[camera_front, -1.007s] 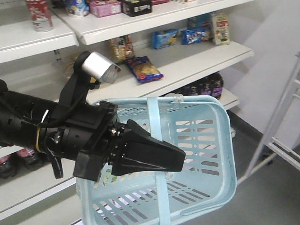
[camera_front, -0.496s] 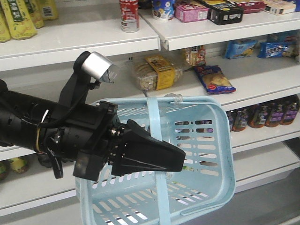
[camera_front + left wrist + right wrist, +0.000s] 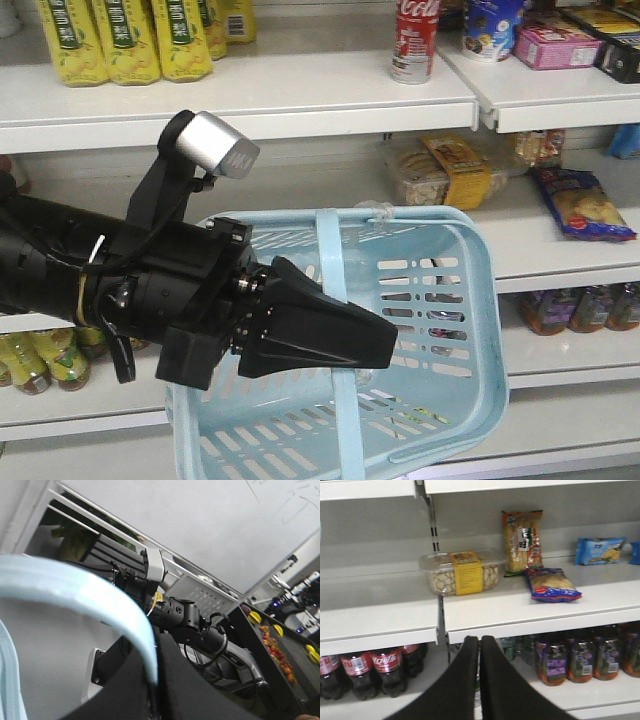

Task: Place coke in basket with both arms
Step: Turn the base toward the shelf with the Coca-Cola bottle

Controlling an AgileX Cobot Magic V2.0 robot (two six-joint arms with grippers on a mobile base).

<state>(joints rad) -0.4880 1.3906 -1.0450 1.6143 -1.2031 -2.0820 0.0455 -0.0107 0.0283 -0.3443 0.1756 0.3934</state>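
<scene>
Up beyond basket (image 3: 470, 300), shelved Coca-Cola can (image 3: 413, 45).

Front view: basket (image 3: 470, 300) bottom cropped at lower edge; left wall hidden behind left gripper (image 3: 385, 345). Red can (image 3: 415, 40) cut at top edge.
Left wrist view: basket strap (image 3: 100, 605) blurred.
Right wrist view: right gripper (image 3: 480, 641) base cropped at bottom; dark bottles (image 3: 370, 672), lower left, labels partly readable.

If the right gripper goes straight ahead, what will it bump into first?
Most likely the front edge of the white shelf, under the tub of nuts. The right gripper points there with jaws shut, but how far off it is, I can't tell.
</scene>
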